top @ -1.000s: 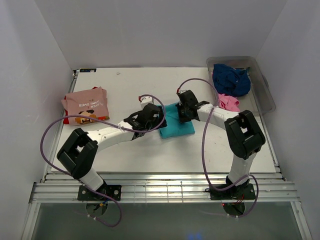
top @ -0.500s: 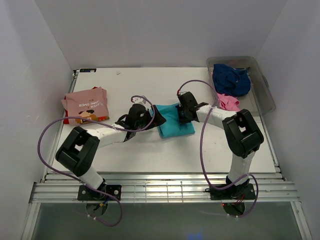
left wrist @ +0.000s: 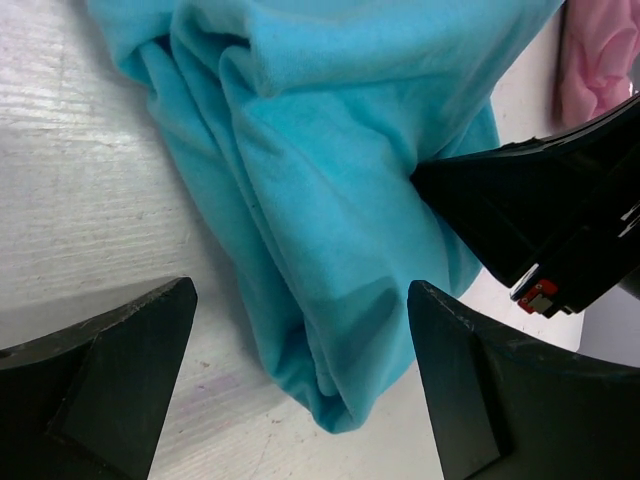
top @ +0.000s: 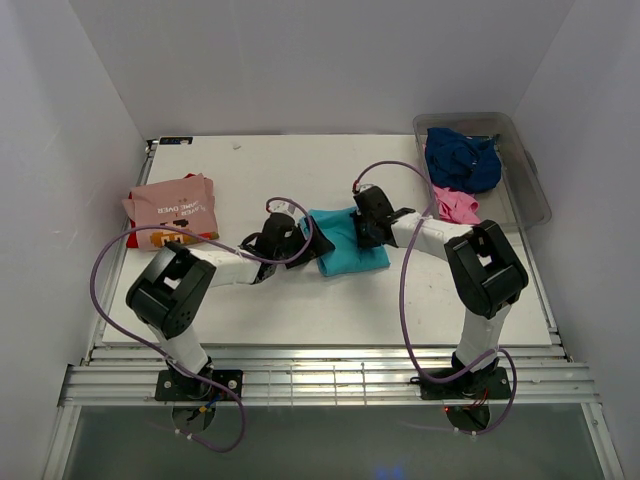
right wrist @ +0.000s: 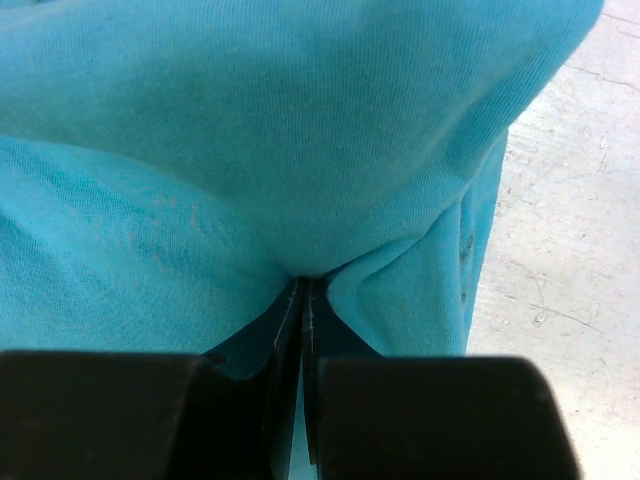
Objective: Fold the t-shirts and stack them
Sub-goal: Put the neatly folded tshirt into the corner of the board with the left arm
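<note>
The right jaws pinch the turquoise tee (top: 348, 256) tight. The left jaws are wide open & empty at its left edge. They should bite that edge low, w/o bunching it.

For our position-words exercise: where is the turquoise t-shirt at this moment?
In the top view the turquoise t-shirt lies mid-table, between the open left tool and the right tool, which is shut on its cloth.

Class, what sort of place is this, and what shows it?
Probably a robot lab test cell: white walls around a table, left arm and right arm bolted at its edge, a tub of t-shirts.
</note>
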Action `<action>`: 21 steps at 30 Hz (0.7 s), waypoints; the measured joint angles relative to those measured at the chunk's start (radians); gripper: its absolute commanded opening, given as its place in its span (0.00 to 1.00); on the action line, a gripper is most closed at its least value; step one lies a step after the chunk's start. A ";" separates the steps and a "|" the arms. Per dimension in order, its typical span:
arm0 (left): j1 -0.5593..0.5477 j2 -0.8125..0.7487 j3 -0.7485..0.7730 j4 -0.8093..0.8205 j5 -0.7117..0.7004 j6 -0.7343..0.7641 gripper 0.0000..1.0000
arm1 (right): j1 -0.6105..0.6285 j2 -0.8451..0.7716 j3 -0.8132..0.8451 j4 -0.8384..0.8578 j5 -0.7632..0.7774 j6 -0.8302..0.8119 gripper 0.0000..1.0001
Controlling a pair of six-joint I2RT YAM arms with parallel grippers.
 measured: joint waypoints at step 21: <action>-0.021 0.235 0.174 0.186 0.066 -0.076 0.58 | 0.093 -0.057 -0.080 0.024 0.043 0.043 0.08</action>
